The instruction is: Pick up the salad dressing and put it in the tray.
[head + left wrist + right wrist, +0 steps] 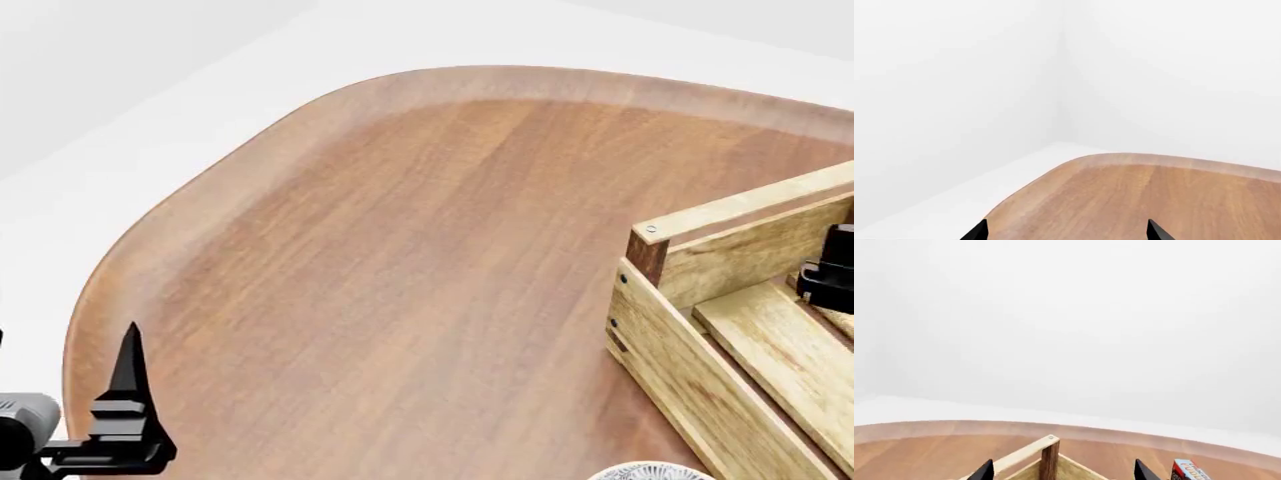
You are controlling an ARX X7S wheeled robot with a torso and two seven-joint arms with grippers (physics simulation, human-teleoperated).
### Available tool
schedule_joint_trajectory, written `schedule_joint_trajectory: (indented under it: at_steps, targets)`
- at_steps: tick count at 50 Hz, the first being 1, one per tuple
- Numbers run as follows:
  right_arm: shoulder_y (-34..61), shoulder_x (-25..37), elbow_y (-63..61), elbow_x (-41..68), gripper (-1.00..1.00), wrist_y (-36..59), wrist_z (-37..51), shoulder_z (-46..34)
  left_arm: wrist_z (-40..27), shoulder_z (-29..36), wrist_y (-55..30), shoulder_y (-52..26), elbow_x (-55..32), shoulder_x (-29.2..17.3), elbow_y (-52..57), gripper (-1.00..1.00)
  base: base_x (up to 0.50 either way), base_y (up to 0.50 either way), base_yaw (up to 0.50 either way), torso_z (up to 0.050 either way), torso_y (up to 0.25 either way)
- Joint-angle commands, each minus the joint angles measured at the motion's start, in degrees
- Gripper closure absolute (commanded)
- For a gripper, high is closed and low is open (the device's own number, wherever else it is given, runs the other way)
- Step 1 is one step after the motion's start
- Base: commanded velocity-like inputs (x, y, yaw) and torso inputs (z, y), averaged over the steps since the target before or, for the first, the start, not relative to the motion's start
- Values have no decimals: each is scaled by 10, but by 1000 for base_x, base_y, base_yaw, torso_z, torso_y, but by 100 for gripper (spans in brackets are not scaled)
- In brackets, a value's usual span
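The salad dressing is not in any view. The tray (694,345), a light-wood crate with dark corner posts, stands at the table's right; its far corner post also shows in the right wrist view (1049,459). My right gripper (1063,474) is open and empty, its fingertips either side of that corner post and above it. In the head view a black part of it (835,268) hangs over the tray at the right edge. My left gripper (1067,236) is open and empty over bare table near the front left edge; one of its fingers (130,372) shows in the head view.
The wooden table (400,260) has a rounded far-left corner with white floor and walls beyond. The rim of a grey-white patterned bowl (649,472) shows at the front, beside the tray. A red-and-blue pudding box (1189,470) stands on the table beyond the tray.
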Motion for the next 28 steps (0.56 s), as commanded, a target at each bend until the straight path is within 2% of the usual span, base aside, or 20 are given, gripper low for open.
schedule_joint_trajectory:
  at_steps: [1,10,16,20,24,28]
  targets:
    - [-84,-23,-227,18,-100,29,-6,7,-1,-6,12,5,-5,0,3,-100,0,0,0,0,0]
    - [-164,-57,-363,25,-100,-18,3,13,10,-24,95,26,5,11,5,-100,0,0,0,0,0]
    - [-208,-80,-383,2,-100,-87,20,0,13,-31,137,37,15,15,5,-100,0,0,0,0,0]
    - [-218,-99,-383,24,-100,-108,26,13,18,-35,146,39,4,18,2,-100,0,0,0,0,0]
    - [-244,-119,-359,-19,-100,-216,51,5,24,-45,160,42,-15,21,2,-100,0,0,0,0,0]
    - [-264,-133,-351,-23,-100,-283,63,7,31,-54,176,46,-36,26,5,-100,0,0,0,0,0]
